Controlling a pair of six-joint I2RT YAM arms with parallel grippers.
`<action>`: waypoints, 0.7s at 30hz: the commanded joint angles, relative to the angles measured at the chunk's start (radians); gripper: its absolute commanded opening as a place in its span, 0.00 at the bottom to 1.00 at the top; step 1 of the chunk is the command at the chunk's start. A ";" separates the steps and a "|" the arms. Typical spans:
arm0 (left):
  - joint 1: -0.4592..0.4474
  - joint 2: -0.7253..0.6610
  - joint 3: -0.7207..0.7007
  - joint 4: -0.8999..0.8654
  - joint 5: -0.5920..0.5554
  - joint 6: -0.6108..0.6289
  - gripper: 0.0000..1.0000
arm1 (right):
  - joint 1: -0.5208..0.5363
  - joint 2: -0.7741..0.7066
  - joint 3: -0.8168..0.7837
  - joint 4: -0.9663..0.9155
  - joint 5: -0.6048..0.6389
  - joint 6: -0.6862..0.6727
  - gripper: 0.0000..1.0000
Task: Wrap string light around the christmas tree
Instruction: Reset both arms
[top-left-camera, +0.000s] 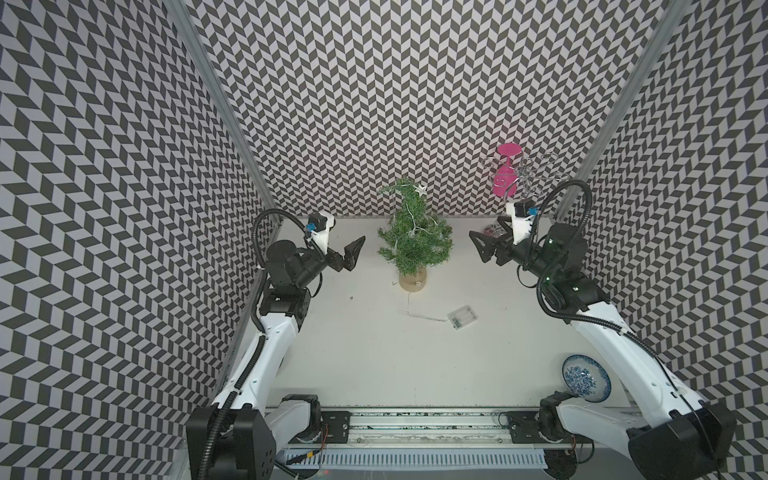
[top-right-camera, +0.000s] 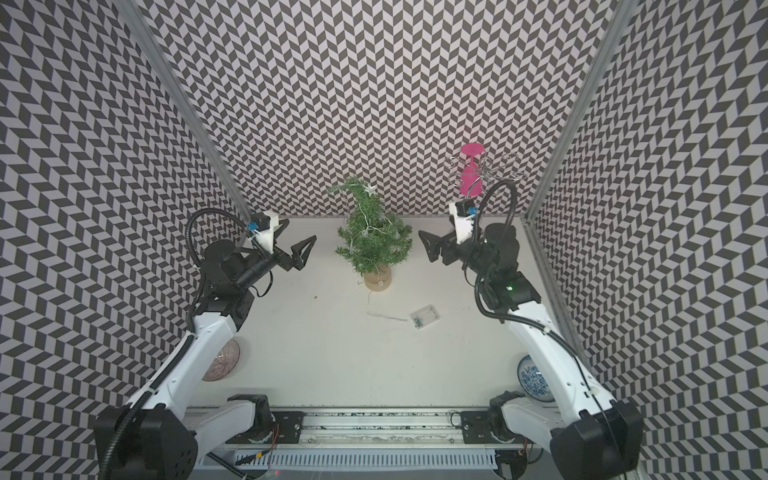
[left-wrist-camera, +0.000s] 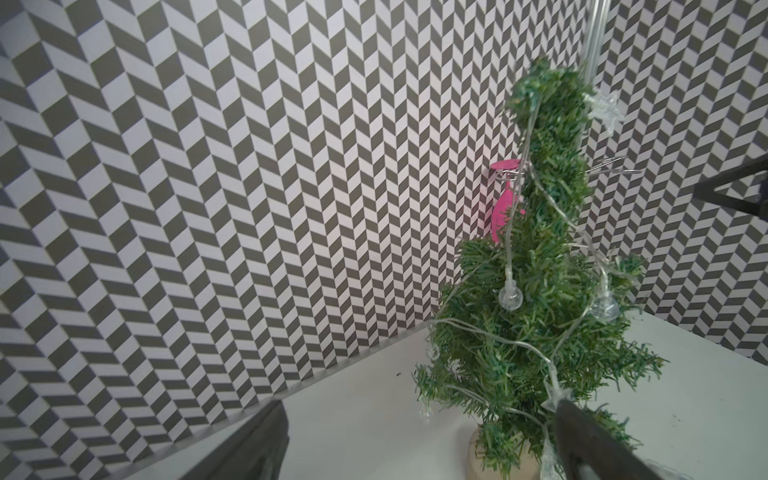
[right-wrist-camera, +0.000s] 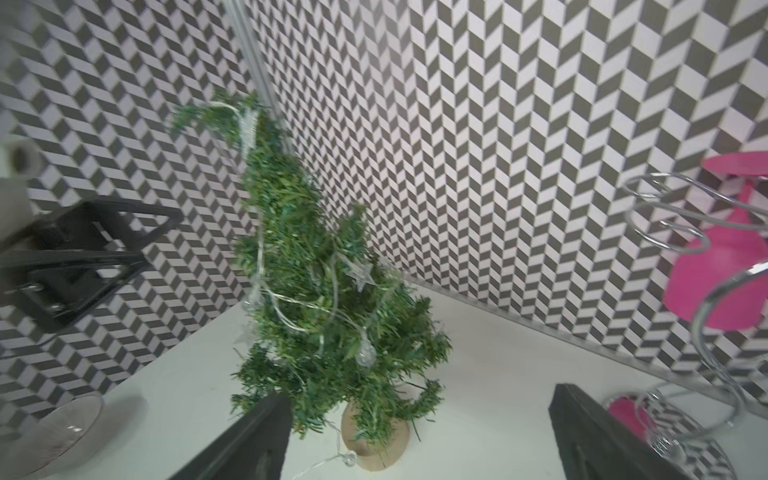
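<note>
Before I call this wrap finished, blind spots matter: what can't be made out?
- Back of the christmas tree: hidden by its own branches in both top views; the string light path there is unknown.
- Its tip: blurred in the right wrist view.
- Blue bowl: partly under the right arm, both top views.

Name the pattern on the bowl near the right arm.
The bowl is white with blue floral print, clearest in a top view.

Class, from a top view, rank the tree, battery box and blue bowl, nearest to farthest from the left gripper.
1. Tree, beside the left gripper.
2. Battery box, lying mid-table.
3. Blue bowl, beside the right arm.
</note>
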 joint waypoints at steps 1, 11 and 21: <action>0.008 -0.067 -0.062 0.018 -0.137 -0.072 1.00 | -0.017 -0.054 -0.081 0.047 0.142 0.052 0.99; 0.011 -0.126 -0.321 0.148 -0.383 -0.213 1.00 | -0.044 -0.181 -0.504 0.425 0.584 0.078 0.99; 0.011 -0.151 -0.645 0.559 -0.506 -0.128 1.00 | -0.136 -0.085 -0.783 0.804 0.750 0.098 0.99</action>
